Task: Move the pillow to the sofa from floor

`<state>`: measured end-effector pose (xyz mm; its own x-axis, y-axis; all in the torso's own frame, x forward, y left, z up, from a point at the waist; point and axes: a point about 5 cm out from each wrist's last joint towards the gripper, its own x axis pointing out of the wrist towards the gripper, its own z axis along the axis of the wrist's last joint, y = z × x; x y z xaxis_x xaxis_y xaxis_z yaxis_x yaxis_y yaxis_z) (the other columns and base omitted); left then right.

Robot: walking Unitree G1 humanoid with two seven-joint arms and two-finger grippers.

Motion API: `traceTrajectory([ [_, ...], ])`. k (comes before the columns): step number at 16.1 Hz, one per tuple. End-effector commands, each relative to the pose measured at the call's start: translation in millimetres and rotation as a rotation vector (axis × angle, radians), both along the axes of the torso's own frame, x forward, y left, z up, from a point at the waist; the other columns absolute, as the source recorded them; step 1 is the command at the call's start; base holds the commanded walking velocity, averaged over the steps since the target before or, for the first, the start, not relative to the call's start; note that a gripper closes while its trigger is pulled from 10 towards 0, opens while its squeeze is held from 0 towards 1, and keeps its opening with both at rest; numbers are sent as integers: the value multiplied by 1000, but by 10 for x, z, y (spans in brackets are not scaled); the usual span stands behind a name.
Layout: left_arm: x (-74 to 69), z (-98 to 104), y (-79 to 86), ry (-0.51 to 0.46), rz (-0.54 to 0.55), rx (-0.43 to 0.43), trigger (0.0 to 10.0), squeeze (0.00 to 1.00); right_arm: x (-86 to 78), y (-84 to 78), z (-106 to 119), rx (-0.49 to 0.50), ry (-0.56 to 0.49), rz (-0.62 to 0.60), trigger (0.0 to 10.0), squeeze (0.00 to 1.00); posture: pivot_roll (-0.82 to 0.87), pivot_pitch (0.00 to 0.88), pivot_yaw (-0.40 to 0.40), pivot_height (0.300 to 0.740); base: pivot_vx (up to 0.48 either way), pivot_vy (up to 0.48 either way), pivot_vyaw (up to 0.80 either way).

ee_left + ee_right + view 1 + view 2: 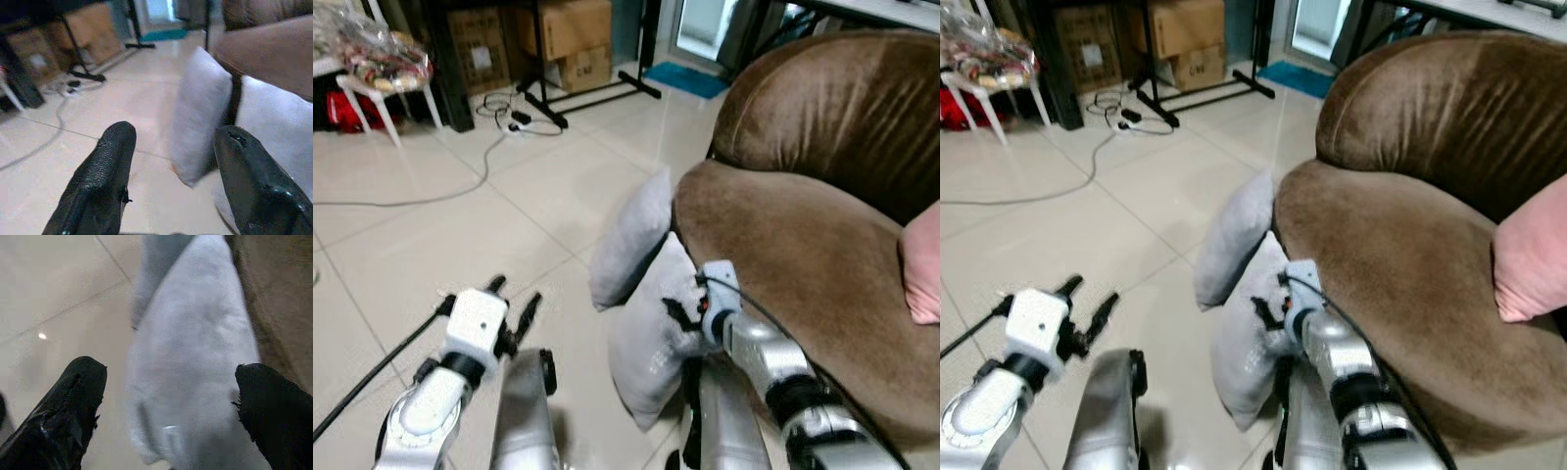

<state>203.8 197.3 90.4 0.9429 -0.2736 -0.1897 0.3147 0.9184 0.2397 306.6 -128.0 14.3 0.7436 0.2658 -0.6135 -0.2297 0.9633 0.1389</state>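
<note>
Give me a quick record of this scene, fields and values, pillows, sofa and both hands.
pillows: two grey ones, near pillow and far pillow, standing on the floor, leaning against the sofa front
sofa: brown sofa, pink cushion on its seat
right hand: right hand open, at the near pillow
left hand: left hand open, over the floor, holding nothing
task: not yet done

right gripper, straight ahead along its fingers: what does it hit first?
Most likely the nearer grey pillow leaning against the sofa. The right gripper is open, its fingers straddling the pillow's edge. Depth is unclear, so I can't tell whether it touches yet.
</note>
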Motion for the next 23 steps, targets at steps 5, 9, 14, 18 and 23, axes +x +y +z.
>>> traceTrajectory([
  [5,-229,141,-84,93,-209,-55,10000,0,-13,-237,-145,-102,96,-136,10000,1000,91,98,-80,491,0,0,0],
  [9,-358,251,-57,114,-220,-50,10000,0,-27,-197,-180,41,128,-252,10000,0,122,146,-92,491,0,0,0],
  [14,-414,262,-112,152,-244,-73,10000,0,-31,-41,-186,96,147,-215,0,0,119,148,-93,491,0,0,0],
  [18,-426,251,-138,176,-266,-88,10000,0,-51,-10,-202,105,163,-197,0,0,119,138,-89,491,0,0,0],
  [23,-427,240,-176,186,-280,-99,10000,0,-45,-16,-196,103,163,-185,0,0,118,124,-94,491,0,0,0],
])
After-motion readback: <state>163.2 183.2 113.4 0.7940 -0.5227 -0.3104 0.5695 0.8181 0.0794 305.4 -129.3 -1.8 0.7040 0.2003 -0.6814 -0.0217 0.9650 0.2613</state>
